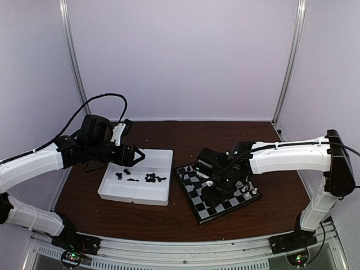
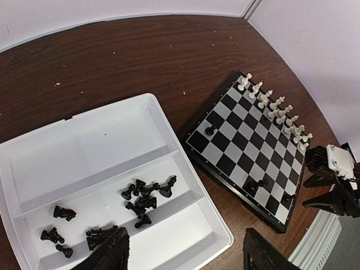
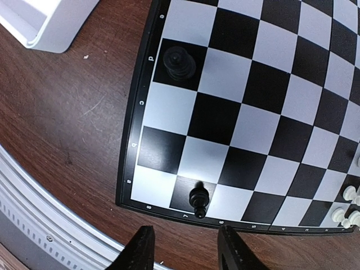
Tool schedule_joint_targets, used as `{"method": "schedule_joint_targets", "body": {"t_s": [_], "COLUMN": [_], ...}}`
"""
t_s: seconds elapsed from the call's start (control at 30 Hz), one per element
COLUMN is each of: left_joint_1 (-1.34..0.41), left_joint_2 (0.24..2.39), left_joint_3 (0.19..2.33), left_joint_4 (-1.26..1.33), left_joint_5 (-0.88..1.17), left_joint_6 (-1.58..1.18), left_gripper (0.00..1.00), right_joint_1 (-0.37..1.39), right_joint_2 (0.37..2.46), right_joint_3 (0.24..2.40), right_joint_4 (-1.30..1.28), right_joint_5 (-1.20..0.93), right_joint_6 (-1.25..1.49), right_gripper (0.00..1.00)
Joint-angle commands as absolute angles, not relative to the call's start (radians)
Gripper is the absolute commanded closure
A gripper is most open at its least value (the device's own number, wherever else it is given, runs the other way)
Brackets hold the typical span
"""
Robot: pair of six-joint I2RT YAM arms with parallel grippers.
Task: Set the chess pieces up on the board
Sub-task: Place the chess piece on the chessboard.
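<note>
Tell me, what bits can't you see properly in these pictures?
Top view: the right arm covers the middle of the board.
Top view: the black pieces in the tray are too small to name.
Right wrist view: the white pieces are cut off by the right edge.

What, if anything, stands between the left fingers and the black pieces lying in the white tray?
Nothing visible does. The left fingers stand open above the tray, and the black pieces lie uncovered in it, just ahead of the fingertips.
</note>
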State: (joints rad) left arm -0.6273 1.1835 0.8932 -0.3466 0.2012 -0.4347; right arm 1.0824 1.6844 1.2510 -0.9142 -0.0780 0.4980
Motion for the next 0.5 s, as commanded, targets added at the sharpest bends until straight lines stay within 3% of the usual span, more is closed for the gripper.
{"method": "schedule_joint_targets", "body": {"t_s": [0.0, 0.47], "left_joint_1": [-0.621, -0.621], "left_joint_2": [1.163, 1.167], "left_joint_3": [0.884, 0.881], "left_joint_4": [-0.334, -0.326], "left_joint_5": [0.188, 0.195], "left_joint_6": [-0.42, -0.425], "left_gripper": [0.31, 0.31], "right_joint_1": [1.089, 1.091], "right_joint_2": [1.655, 1.641], "right_joint_3": [1.234, 1.185], "right_joint_4": [-0.893, -0.856], "right_joint_5": [-0.017, 0.01], "right_joint_6": [0.525, 0.546], "right_gripper": [0.58, 0.58]}}
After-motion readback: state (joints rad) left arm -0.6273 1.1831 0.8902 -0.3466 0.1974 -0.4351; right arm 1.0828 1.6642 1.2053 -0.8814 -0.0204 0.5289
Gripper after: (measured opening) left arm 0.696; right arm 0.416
